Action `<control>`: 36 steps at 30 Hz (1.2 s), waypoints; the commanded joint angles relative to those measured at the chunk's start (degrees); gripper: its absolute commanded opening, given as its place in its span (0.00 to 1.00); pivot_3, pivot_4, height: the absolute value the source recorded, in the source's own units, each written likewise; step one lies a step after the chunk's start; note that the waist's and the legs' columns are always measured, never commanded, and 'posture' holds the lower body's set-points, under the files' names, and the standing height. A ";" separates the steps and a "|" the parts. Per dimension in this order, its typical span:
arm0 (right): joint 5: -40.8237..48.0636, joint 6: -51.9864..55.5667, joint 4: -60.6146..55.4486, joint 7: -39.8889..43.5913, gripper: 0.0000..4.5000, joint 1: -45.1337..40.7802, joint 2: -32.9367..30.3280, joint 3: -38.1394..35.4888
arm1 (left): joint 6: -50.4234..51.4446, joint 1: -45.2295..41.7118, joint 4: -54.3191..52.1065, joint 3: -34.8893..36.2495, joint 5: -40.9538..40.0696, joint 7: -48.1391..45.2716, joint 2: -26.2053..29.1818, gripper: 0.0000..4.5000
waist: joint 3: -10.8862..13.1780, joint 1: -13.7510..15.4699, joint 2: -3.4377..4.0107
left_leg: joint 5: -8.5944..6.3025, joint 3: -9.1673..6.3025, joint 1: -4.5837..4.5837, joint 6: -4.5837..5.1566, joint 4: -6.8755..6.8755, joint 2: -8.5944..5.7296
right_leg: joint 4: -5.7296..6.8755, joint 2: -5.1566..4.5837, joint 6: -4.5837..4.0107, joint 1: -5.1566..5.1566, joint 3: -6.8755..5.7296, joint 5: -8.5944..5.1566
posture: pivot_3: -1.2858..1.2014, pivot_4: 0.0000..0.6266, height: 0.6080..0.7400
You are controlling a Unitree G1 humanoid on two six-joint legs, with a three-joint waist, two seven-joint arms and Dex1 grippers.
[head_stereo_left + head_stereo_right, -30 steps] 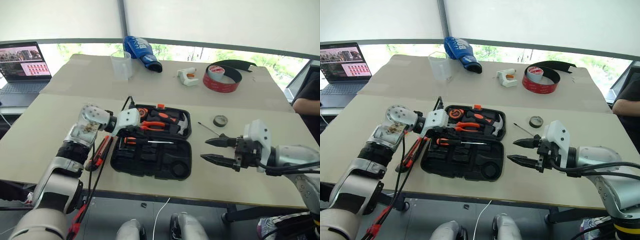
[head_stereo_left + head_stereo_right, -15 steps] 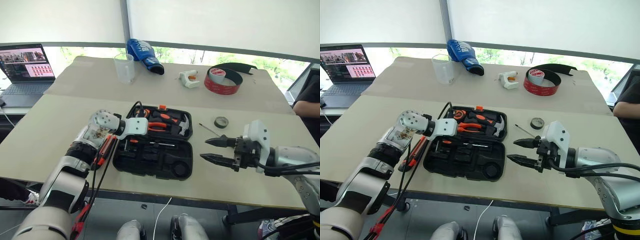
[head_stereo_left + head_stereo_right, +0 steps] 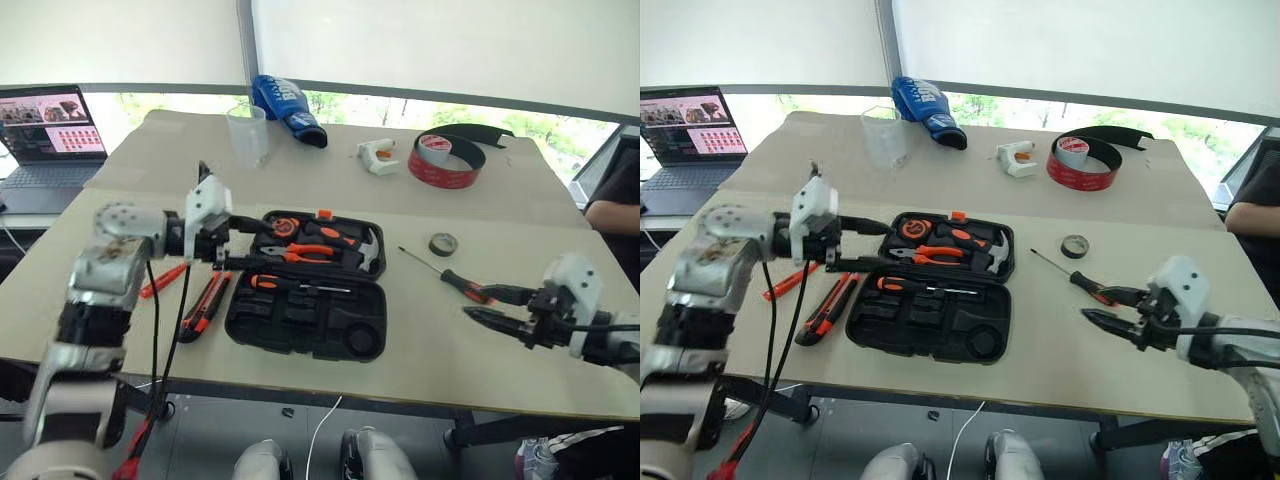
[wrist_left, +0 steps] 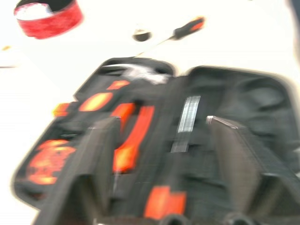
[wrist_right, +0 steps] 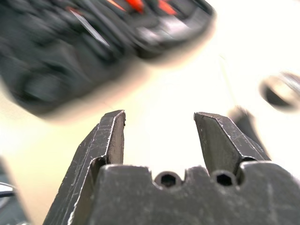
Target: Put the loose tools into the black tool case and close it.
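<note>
Change: the left end effector (image 3: 250, 245), a second ago down at the flat black plastic tool case (image 3: 305, 322), is lifted clear with its fingers apart, empty; an orange-and-black-handled screwdriver (image 3: 296, 285) lies in the case.
Right end effector (image 3: 500, 307): fingers spread, empty, now just beside a loose orange-and-black screwdriver (image 3: 447, 277) on the bench (image 3: 500, 200).
Remaining: orange-black utility knife (image 3: 205, 305) and thin red screwdriver (image 3: 160, 281) left of the open case.

Right pincer (image 5: 159, 136) with fingers apart and empty, blurred black tool case (image 5: 70, 51) beyond, pale table (image 5: 164, 89)
</note>
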 commanded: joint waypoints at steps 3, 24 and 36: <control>-7.32 -6.25 12.90 0.68 0.73 -8.32 -2.06 4.27 | 11.44 0.62 -11.57 2.64 -9.87 -0.56 4.67 1.00 | -0.01 -0.15 0.09 | 0.04 0.00 0.10 -0.07 -0.05 -0.01 | 0.03 0.02 -0.01 0.02 0.06 -0.01 | 0.52 0.24 0.92; -15.13 -10.79 37.72 6.17 0.25 -28.53 8.34 18.80 | 8.40 4.64 -15.72 -0.13 -8.69 2.52 7.56 1.00 | 0.05 -1.07 0.31 | 0.17 -0.03 0.21 -0.30 -0.21 -0.01 | 0.19 0.06 -0.22 0.05 0.14 -0.15 | 0.52 0.24 0.92; -4.72 -0.31 4.49 12.91 0.23 -28.88 3.78 19.59 | 7.49 13.22 -15.82 5.31 -10.25 -1.41 16.81 1.00 | 0.32 -1.62 0.79 | 0.21 -0.04 0.26 -0.41 -0.28 0.12 | 0.24 0.07 -0.30 -0.04 0.20 -0.22 | 0.52 0.24 0.92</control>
